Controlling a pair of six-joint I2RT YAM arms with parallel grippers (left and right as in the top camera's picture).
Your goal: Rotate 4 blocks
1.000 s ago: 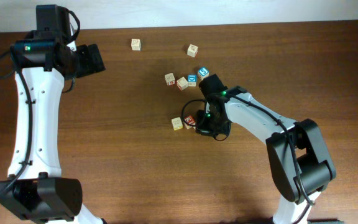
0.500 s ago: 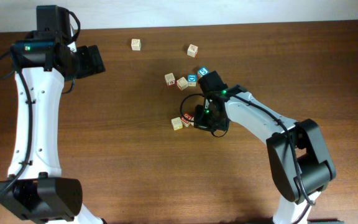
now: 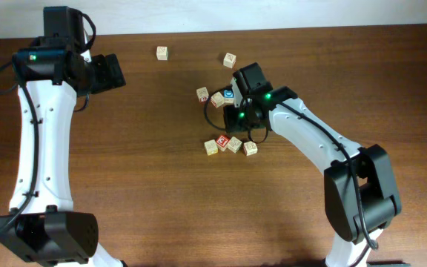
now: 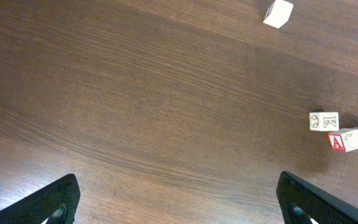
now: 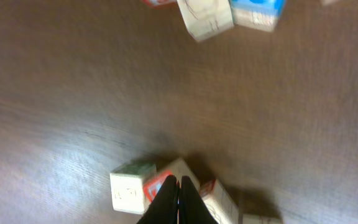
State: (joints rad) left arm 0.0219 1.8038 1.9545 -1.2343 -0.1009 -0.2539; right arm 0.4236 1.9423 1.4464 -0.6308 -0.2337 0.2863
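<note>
Several small pale wooden blocks lie mid-table. Near the front, a row holds a pale block [image 3: 211, 147], a red-faced block [image 3: 222, 142], and two more [image 3: 234, 144] [image 3: 250, 148]. My right gripper [image 3: 230, 130] is shut and empty, just behind this row. In the right wrist view its tips [image 5: 179, 184] hover over the red-faced block [image 5: 160, 184], beside a pale block [image 5: 131, 188]. Behind it are a blue block [image 3: 229, 95] and two pale blocks [image 3: 218, 99] [image 3: 203, 94]. My left gripper [image 3: 108, 72] is open at the far left, holding nothing [image 4: 179, 208].
Two single blocks [image 3: 161, 53] [image 3: 230, 60] lie near the far edge of the brown wooden table [image 3: 139, 185]. The left wrist view shows a loose block [image 4: 278, 12] and the cluster's blocks [image 4: 324, 121] [image 4: 336, 140] at its right edge.
My right gripper has pulled back from the front row toward the far cluster, uncovering two more blocks in that row. The left arm has not moved.
</note>
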